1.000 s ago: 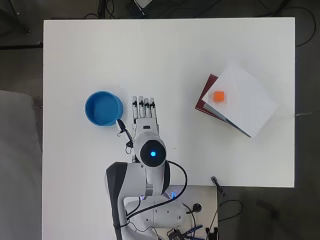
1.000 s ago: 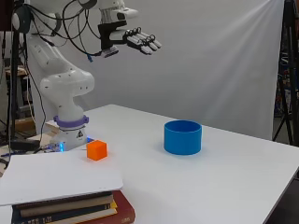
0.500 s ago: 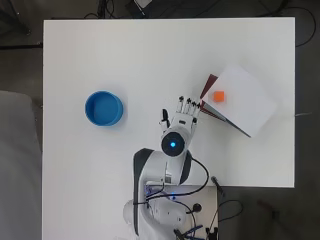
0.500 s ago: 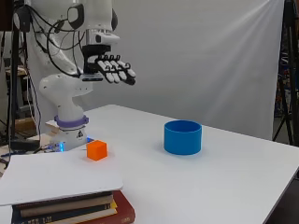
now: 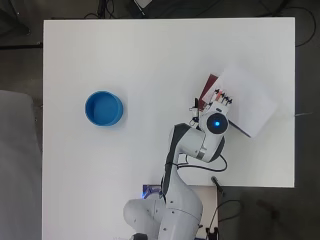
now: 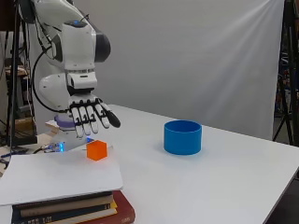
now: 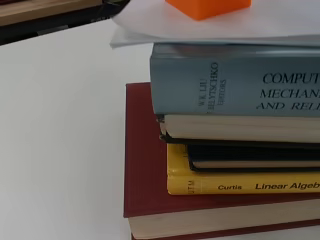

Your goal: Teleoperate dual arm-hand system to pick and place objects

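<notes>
From overhead, the arm hides the orange cube; in the side view the orange cube sits on a white sheet topping a stack of books. The hand hangs just above it, fingers spread, empty. A blue bowl stands well apart on the white worktop, a grey backdrop behind.

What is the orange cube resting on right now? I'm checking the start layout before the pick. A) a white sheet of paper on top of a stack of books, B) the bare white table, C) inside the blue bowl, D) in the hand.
A: in the side view the orange cube sits on the white sheet that covers the stack of books, with the open hand above it and not touching.
</notes>
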